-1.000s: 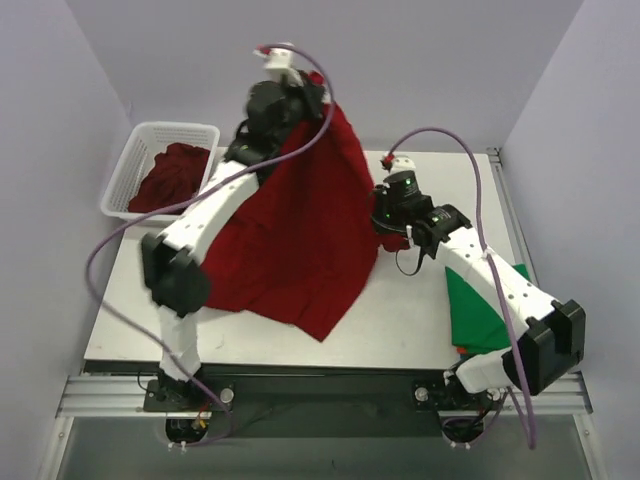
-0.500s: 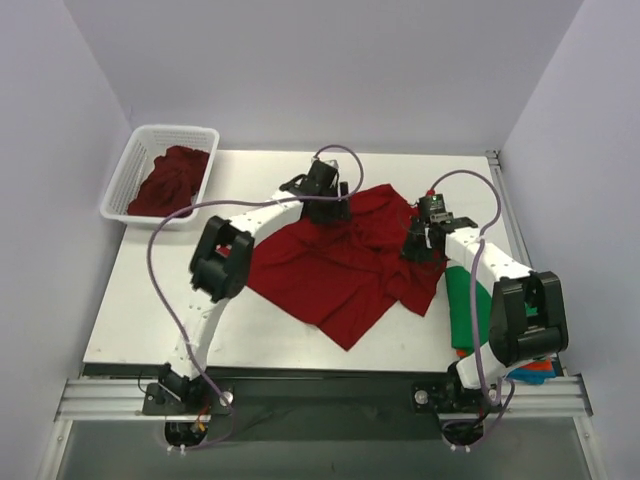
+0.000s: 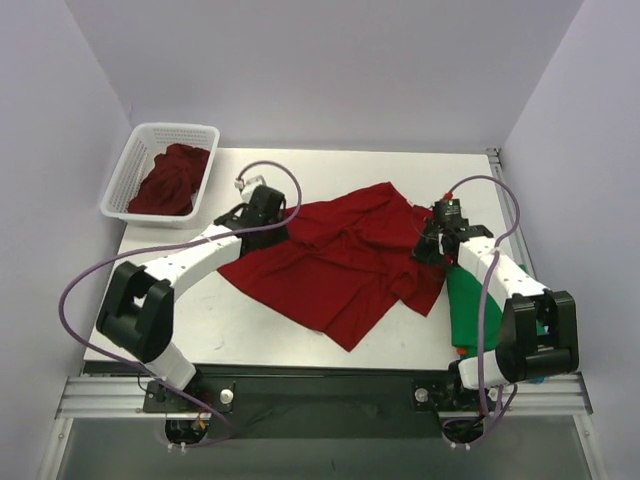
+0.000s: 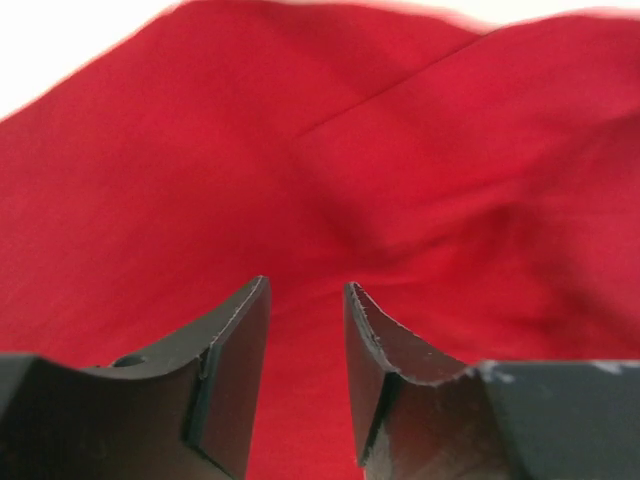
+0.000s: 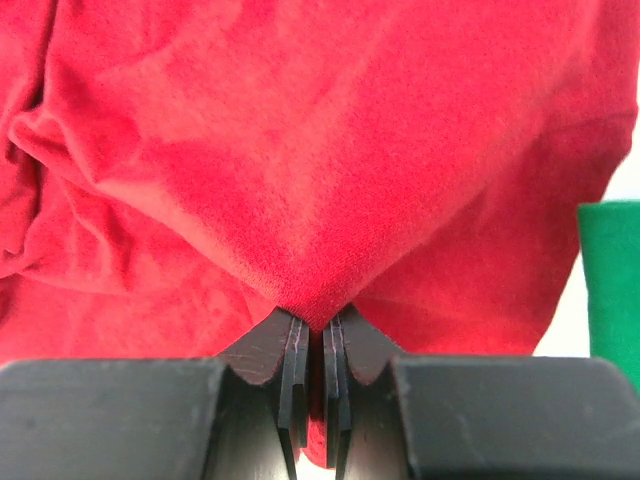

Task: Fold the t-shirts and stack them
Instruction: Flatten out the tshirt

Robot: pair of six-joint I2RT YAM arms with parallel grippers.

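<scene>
Holding the right edge of the big red t-shirt (image 3: 335, 265) is my right gripper (image 5: 318, 325), its two fingers pressed together with a little peak of red cloth pinched between them. I think I hold it there so that side cannot slide while the shirt gets pulled flat. The shirt lies in the middle of the table (image 3: 190, 320), spread out but bumpy, with wrinkles and a folded-over bit near my right gripper, so I do not think it is ready to fold yet. My left gripper (image 4: 306, 300) is at the shirt's top left edge, with its fingers apart and nothing between them; I only see red cloth below the gap. I guess it is there to take that edge and tug it away from the other side. Just right of the red shirt is a green t-shirt (image 3: 468, 305), folded flat, and that looks like the place for the stack; my right arm lies partly over it. Far off at the back left corner sits the white basket (image 3: 172, 129) with a heap of red cloth (image 3: 170, 180) inside, waiting. Counting now: one red shirt spread out, one green one folded, one basket, two grippers. How many shirts are in the basket heap I cannot tell, because they are all bunched up.
</scene>
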